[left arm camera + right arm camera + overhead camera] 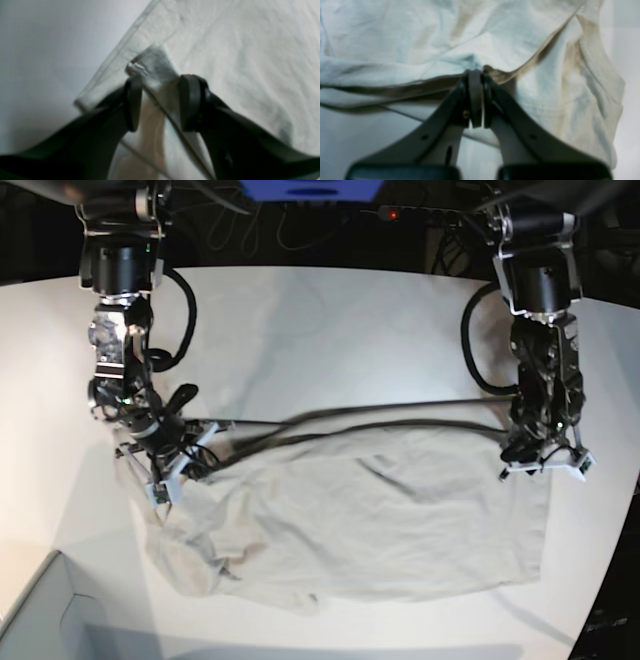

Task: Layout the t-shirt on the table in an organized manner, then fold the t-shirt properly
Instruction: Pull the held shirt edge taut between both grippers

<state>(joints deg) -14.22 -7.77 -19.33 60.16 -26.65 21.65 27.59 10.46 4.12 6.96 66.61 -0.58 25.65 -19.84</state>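
Plain light beige-grey soft cotton t-shirt (370,520) spread mostly flat on large smooth white tabletop (330,330), lower middle of base view, wrinkled, one end bunched and rumpled toward base-view left. Held at one upper corner.

Right gripper (475,75), black, at base-view left: arm hanging from top mount, wrist bent, pointing down and inward at bunched shirt edge. Jaws pressed together on a fold of fabric, thin pinch, cloth rising around fingertips; sleeve-like flap hanging to one side in right wrist view.

Left gripper (160,100), black, at base-view right: arm dropping near-vertical from mount, wrist tilted down over hemmed corner. Jaws partly apart with a raised strip of hemmed fabric between pads (190,102); not yet clamped on that thicker fold.

Dark shadowed folds running across shirt between arms, near its top edge. Pale grey box corner (35,615) at bottom left of base view, apart from shirt.
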